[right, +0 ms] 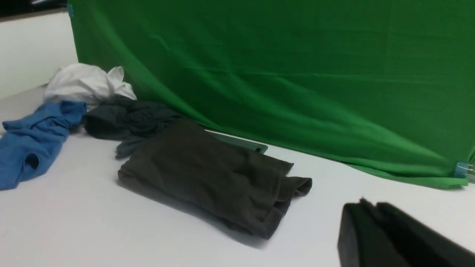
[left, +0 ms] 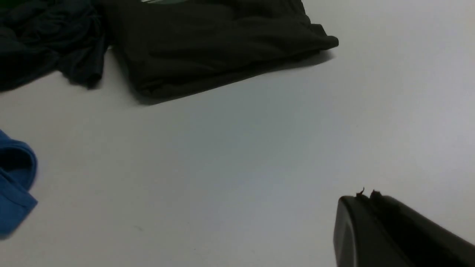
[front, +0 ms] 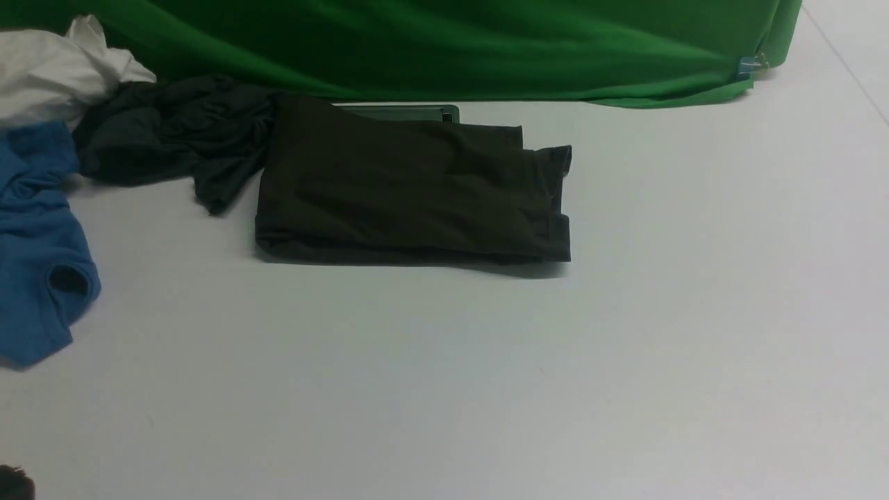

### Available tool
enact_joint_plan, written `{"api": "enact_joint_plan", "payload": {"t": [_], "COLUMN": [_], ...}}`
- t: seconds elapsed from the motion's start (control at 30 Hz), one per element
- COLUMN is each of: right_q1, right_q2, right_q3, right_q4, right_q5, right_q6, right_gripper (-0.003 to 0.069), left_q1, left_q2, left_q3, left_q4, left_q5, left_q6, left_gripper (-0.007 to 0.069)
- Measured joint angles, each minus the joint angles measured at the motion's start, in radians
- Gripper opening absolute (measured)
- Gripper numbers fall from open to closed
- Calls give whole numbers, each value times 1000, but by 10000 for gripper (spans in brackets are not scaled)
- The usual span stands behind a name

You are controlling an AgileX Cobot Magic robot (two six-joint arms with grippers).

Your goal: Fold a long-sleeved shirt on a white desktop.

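Note:
The long-sleeved shirt (front: 410,191) lies folded into a thick dark olive-brown rectangle on the white desktop (front: 486,361), toward the back and slightly left of centre. It also shows in the left wrist view (left: 207,40) and the right wrist view (right: 211,178). My left gripper (left: 367,194) is shut, its black fingers pressed together with nothing between them, well short of the shirt. My right gripper (right: 365,204) is shut too and empty, off the shirt's right end. Only a dark gripper tip shows in the front view, at the bottom left corner.
A dark teal-grey garment (front: 167,132), a blue garment (front: 35,236) and a white cloth (front: 55,69) lie bunched at the back left. A green cloth backdrop (front: 451,42) hangs along the back. A flat dark object (front: 410,112) pokes out behind the shirt.

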Motion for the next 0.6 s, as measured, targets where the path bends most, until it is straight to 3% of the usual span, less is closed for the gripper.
{"api": "enact_joint_plan", "payload": {"t": [0.23, 0.3, 0.37, 0.4, 0.5, 0.53, 0.6], "right_q1": [0, 0, 0, 0, 0, 0, 0], "right_q2": [0, 0, 0, 0, 0, 0, 0], "right_q3": [0, 0, 0, 0, 0, 0, 0], "right_q4": [0, 0, 0, 0, 0, 0, 0], "right_q5": [-4, -4, -4, -4, -4, -4, -4], "right_q6": [1, 1, 1, 1, 1, 1, 1], "right_gripper": [45, 50, 57, 60, 67, 77, 80], "left_q1": [0, 0, 0, 0, 0, 0, 0], "left_q2": [-1, -1, -1, -2, -9, -35, -58], "left_q3": [0, 0, 8, 22, 69, 140, 186], "left_q4": [3, 21, 64, 84, 110, 146, 179], "left_q5": [-6, -7, -38, -91, -249, -431, -514], "left_q6": [18, 74, 201, 268, 314, 248, 183], "left_gripper": [17, 17, 17, 17, 17, 17, 17]}}
